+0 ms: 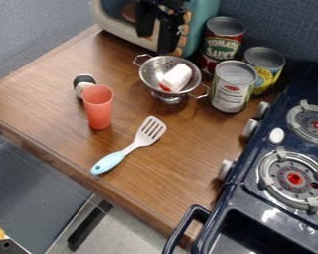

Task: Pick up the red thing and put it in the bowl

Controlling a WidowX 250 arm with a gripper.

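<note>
My gripper (158, 33) hangs at the top of the view in front of the teal toy oven, its two black fingers apart and nothing between them. The red cup (99, 108) stands upright on the wooden counter, left of centre, well below and to the left of the gripper. A metal colander-like bowl (148, 75) with two handles sits below the gripper and right of the cup. Inside it lies a white object (176, 78) with a red end.
Several cans, one of them silver-topped (231, 92), stand right of the bowl. A black-and-white object (83, 84) is just behind the cup. A spatula (131, 146) lies in front, the stove (281, 183) is at right, and the counter's front edge (75, 168) runs diagonally.
</note>
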